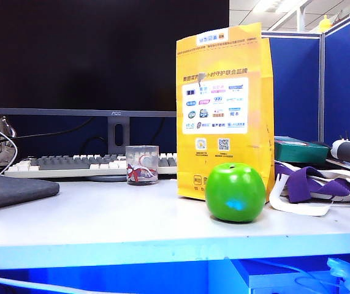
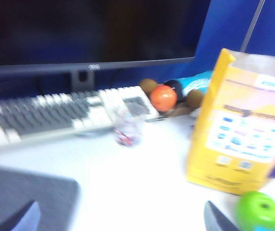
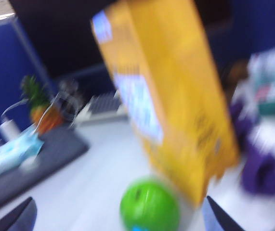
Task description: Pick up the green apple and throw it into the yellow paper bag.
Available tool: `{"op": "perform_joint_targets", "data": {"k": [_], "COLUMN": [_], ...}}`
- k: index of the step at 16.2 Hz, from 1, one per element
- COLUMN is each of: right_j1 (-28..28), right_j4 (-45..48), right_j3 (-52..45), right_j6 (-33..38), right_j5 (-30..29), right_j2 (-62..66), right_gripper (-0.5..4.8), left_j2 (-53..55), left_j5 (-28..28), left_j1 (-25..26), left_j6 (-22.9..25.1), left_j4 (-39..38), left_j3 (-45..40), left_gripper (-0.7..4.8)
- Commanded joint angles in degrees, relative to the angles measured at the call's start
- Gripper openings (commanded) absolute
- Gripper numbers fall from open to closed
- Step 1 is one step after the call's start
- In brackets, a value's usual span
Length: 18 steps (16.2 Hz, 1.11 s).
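Observation:
The green apple (image 1: 235,192) rests on the white table, just in front of the yellow paper bag (image 1: 224,110), which stands upright with its top open. Neither gripper shows in the exterior view. In the left wrist view my left gripper (image 2: 120,221) is open and empty above the table. The apple (image 2: 258,211) lies off to one side of it, beyond one fingertip (image 2: 216,219), and the bag (image 2: 238,130) stands beyond. My right gripper (image 3: 119,219) is open. In its blurred view the apple (image 3: 149,206) lies between the two fingertips, apart from both, with the bag (image 3: 176,96) right behind it.
A monitor (image 1: 101,55) and keyboard (image 1: 70,164) stand behind. A small glass cup (image 1: 142,164) sits left of the bag and a dark pad (image 1: 12,190) lies at far left. Purple-and-white cloth (image 1: 309,184) lies to the right. An orange fruit (image 2: 163,97) lies beside the keyboard's right end.

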Motion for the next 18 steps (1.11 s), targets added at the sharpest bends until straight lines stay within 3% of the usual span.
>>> {"op": "perform_joint_targets", "data": {"k": [1, 5, 9, 14, 16, 18], "right_j1": [0.0, 0.0, 0.4, 11.0, 13.6, 14.1], "right_j4": [-2.9, -4.2, -5.5, -10.0, -19.2, -21.0], "right_j3": [6.4, 12.4, 21.2, 34.6, 41.0, 43.0], "right_j6": [-1.4, -1.1, -0.5, -1.4, -6.1, -8.0], "right_j5": [7.1, 10.8, 10.1, 10.3, 9.8, 8.7], "right_j2": [4.7, 17.0, 35.5, 56.2, 63.5, 66.2], "right_gripper": [4.68, 4.68, 4.68, 4.72, 4.79, 4.79], "left_j2": [8.7, 17.7, 22.9, 25.6, 26.1, 26.2], "left_j5": [0.3, 3.3, 4.2, 3.9, 4.1, 5.1], "left_j1": [0.0, -0.1, -2.9, -6.1, -6.1, -6.1], "left_j6": [6.1, 6.1, 6.9, 7.8, 9.9, 10.8], "left_j4": [-0.2, -3.1, -3.0, -2.5, -3.6, -4.4], "left_j3": [4.1, 7.3, 10.7, 10.7, 10.7, 10.7], "left_gripper": [4.6, 4.6, 4.6, 4.6, 4.6, 4.6]}}
